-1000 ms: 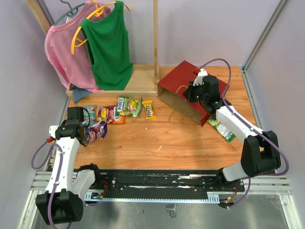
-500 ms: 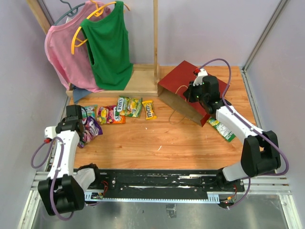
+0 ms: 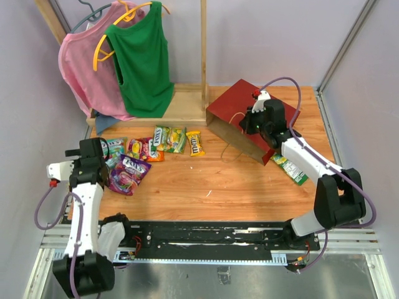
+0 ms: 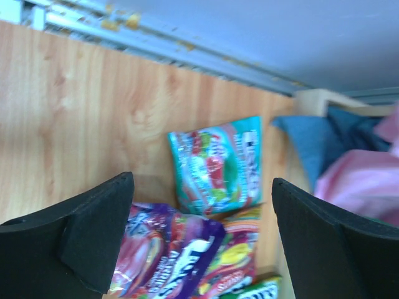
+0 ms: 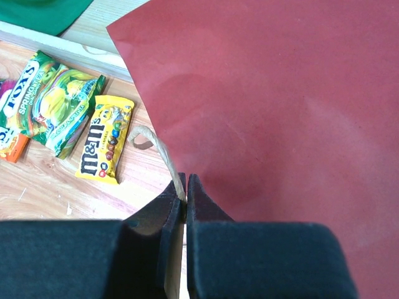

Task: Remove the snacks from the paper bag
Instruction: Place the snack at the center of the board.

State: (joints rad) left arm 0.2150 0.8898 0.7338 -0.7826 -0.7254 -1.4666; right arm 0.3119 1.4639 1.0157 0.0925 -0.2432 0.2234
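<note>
Right end effector [image 5: 186, 194] clenched on paper bag [image 5: 280, 112] handle [image 5: 161, 152]: I risk tearing that thin loop if I haul. Left end effector [image 4: 202, 230] splayed, empty, at the left edge of the surface [image 3: 212, 184]

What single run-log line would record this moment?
left arm: jaws open; purple candy packet: on table; right arm: jaws shut on paper bag handle
</note>
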